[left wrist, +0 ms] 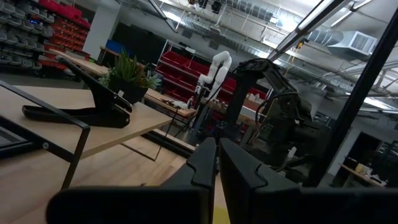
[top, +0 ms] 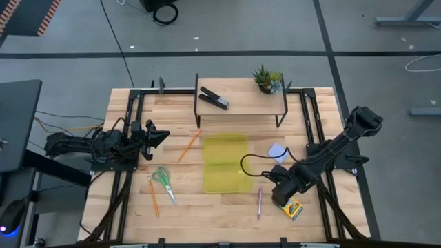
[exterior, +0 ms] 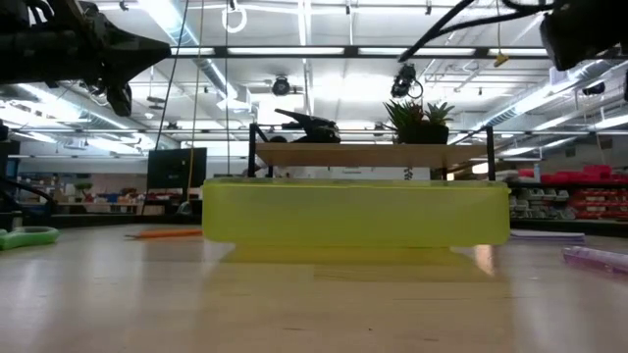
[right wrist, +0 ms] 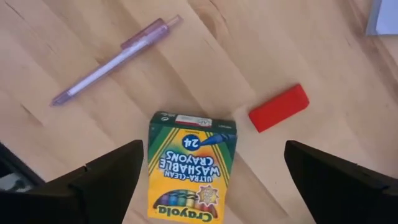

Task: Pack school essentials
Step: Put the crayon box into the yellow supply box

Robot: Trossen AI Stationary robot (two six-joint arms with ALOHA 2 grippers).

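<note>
My right gripper [right wrist: 214, 186] [top: 281, 193] hovers open over the yellow-green crayon box [right wrist: 193, 167] [top: 293, 209], one finger on either side and touching nothing. The box lies flat on the table. Beside it lie the red eraser [right wrist: 278, 107] and the purple pen [right wrist: 115, 60] [top: 260, 202]. The pale blue notepad [top: 277, 151] lies beyond the right arm. Green-handled scissors [top: 164, 183] and two orange pencils [top: 189, 145] [top: 153, 196] lie on the left half of the table. My left gripper [left wrist: 217, 167] [top: 157, 135] waits shut at the table's left side, raised and pointing toward the right.
A translucent yellow-green case [top: 225, 163] [exterior: 355, 213] sits at the table's middle. At the far edge a raised wooden shelf [top: 241, 107] carries the black stapler [top: 213, 98] [left wrist: 81, 106] and the small potted plant [top: 267, 79]. A black cable [top: 251, 160] loops from the right arm over the case's edge.
</note>
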